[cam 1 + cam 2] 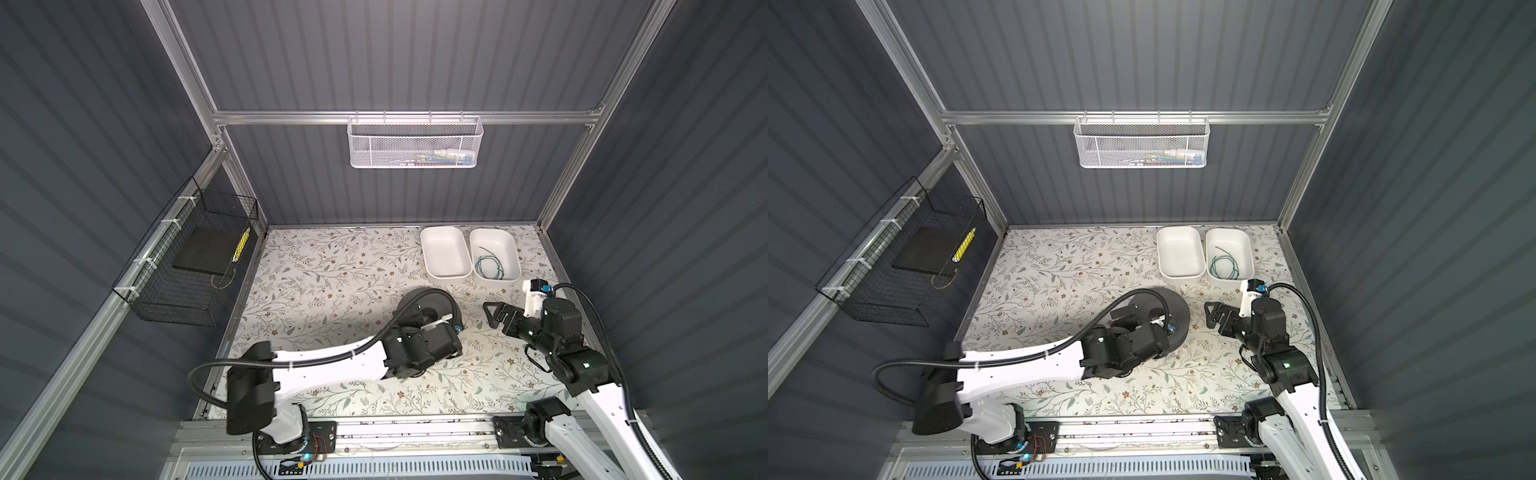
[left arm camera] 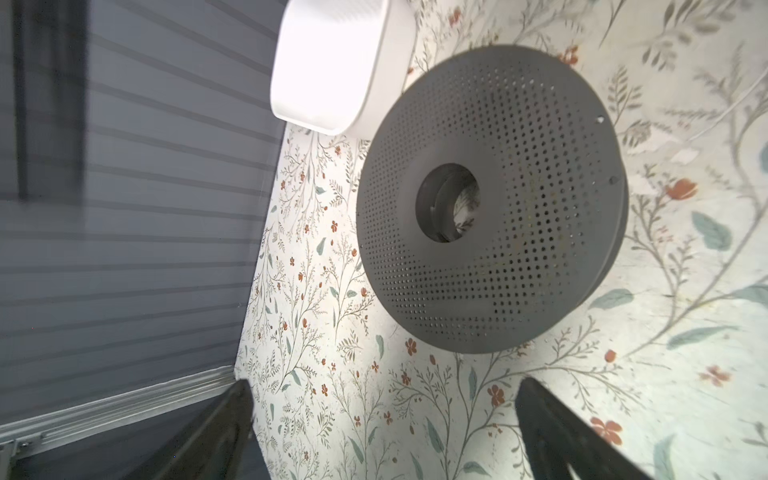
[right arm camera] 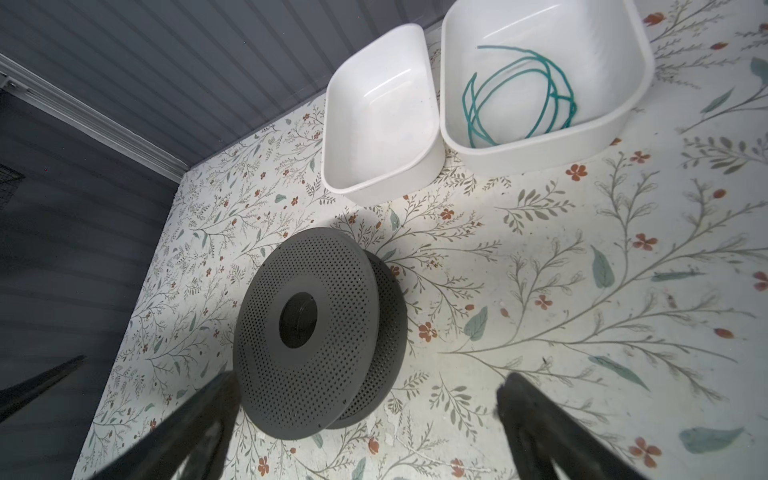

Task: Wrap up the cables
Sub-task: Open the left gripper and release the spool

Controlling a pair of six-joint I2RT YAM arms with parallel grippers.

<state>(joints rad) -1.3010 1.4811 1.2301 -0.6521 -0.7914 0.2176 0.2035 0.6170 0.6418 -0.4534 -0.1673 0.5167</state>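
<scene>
**Left gripper** [image 2: 384,384]: fingers [image 2: 224,432] spread wide, nothing between them. In both top views the gripper sits above the near side of the spool, partly hiding it.

**Right gripper** [image 3: 368,380]: fingers [image 3: 536,424] spread wide, nothing between them. In a top view the gripper [image 1: 494,313] is just right of the spool with a gap between them.

**Spool** [image 3: 257,345]: grey, two perforated flanges around a hollow hub. It lies flat on the table, one flange up, between the two grippers. A faint yellowish tint shows through a few holes in the left wrist view [image 2: 519,208], too dim to identify as wire.

**Green cable** [image 3: 557,97]: thin and in loose loops, it lies on the floor of the right bin, well apart from both grippers.

**Right bin** [image 3: 540,145]: white, at the back of the table, just beside the left bin.

**Left bin** [image 3: 386,183]: white, just behind the spool.

**Table** [image 3: 540,257]: floral cover.

**Black wire basket** [image 1: 183,291]: on the left wall.

**White mesh basket** [image 1: 415,141]: on the back rail.
</scene>
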